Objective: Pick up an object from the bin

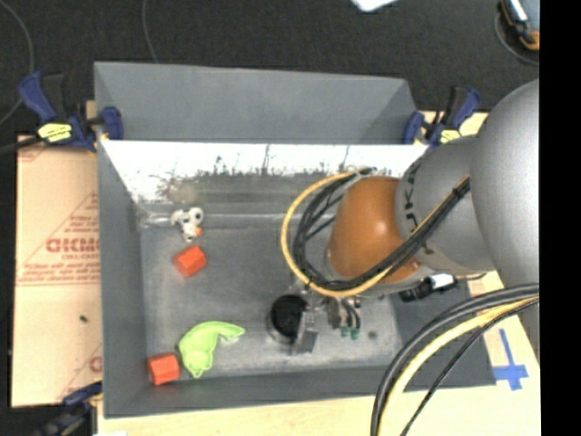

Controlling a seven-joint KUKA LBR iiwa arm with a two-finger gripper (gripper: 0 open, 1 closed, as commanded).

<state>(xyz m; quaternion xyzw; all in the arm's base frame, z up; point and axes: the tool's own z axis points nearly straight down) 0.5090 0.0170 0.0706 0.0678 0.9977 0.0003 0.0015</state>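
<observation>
Camera view: gripper (310, 327) low at the front-centre floor of the bin (123, 271), right beside a black round object (287, 315).
Grip state: cannot tell, mechanism obscured. Green soft piece (207, 343) and orange cube (163, 369) sit front-left, well apart from the gripper.

A robotics lab set-up: grey metal bin (254, 107) on dark matting (227, 25) beneath a cable-hung industrial arm (508, 189).

black round thing (284, 314): right side hidden by tool (307, 334) | bin (118, 271): right floor hidden under arm (508, 180)
</observation>
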